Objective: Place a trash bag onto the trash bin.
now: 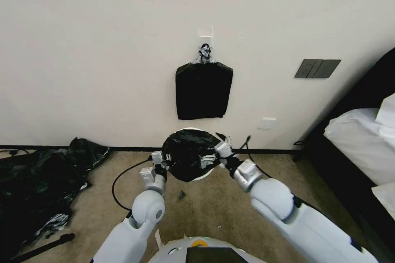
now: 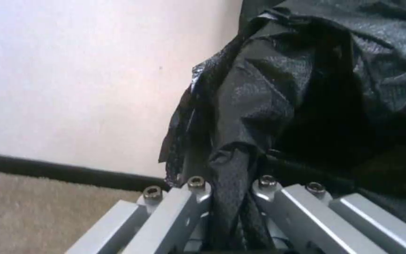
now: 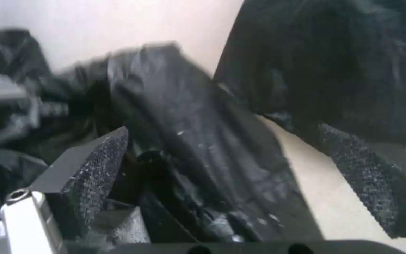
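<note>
The trash bag (image 1: 187,154), glossy black and wrinkled, is spread over the mouth of the trash bin (image 1: 207,174). Only slivers of the bin's cream-white rim show behind and in front of the film. My left gripper (image 1: 161,163) is at the bag's left edge. In the left wrist view it (image 2: 231,201) is shut on a bunched fold of the trash bag (image 2: 264,91). My right gripper (image 1: 219,154) is at the bag's right edge. In the right wrist view it (image 3: 236,169) is open, its ribbed pads (image 3: 99,165) far apart with the bag's film (image 3: 203,141) lying between them.
A flat black bundle (image 1: 203,90) hangs from a wall hook above the bin. A big heap of black sheeting (image 1: 37,181) lies on the carpet at left. A bed (image 1: 362,131) stands at right. A black cable (image 1: 119,181) loops through the air beside my left arm.
</note>
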Robot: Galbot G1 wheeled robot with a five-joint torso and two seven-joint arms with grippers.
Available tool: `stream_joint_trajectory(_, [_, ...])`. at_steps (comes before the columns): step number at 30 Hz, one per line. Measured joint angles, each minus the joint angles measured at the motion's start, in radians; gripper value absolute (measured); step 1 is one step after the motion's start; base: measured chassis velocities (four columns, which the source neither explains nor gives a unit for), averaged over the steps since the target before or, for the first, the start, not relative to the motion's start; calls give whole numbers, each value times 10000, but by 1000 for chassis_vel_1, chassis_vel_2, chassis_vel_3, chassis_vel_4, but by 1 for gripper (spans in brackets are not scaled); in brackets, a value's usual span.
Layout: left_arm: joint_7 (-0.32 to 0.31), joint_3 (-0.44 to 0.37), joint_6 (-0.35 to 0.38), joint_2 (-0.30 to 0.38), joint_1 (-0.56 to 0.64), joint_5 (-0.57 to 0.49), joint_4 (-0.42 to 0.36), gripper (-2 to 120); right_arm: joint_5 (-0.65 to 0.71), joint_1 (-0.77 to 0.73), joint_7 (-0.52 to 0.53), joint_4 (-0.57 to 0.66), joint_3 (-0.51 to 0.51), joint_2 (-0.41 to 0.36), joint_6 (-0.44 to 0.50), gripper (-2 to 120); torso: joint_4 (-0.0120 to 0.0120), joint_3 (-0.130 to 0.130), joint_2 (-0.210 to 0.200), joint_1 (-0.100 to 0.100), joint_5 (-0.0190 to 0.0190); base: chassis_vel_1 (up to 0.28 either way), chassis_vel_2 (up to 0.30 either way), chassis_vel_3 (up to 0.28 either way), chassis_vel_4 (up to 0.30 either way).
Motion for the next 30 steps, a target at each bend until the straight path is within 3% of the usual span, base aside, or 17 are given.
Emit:
stream_joint_trajectory(6, [116,21,-33,7,14,299,-151,3,-1632,749,215,-924,-1063,411,-39,100,1,0,0,0,1,0,0,0,0])
stream_joint_trajectory(18, [411,113,-61,-36,150,686,-278,2,-3651,1000,1101,-1560,-1299,709,124,100,0,0,0,0,2,0,0,0,0])
stream_joint_trajectory(24, [904,141,-331,-48,309,1645,50,2,-2726,1358,1281,-1027,-974,478,104,100,0,-1,0,0,1,0,0,0,0])
stream_joint_trajectory(30, [1803,165,-1060,3,551,2905,384,2,-143,2357,1937,-953,-696,332,-241,100,-2,-1,0,0,1,0,0,0,0])
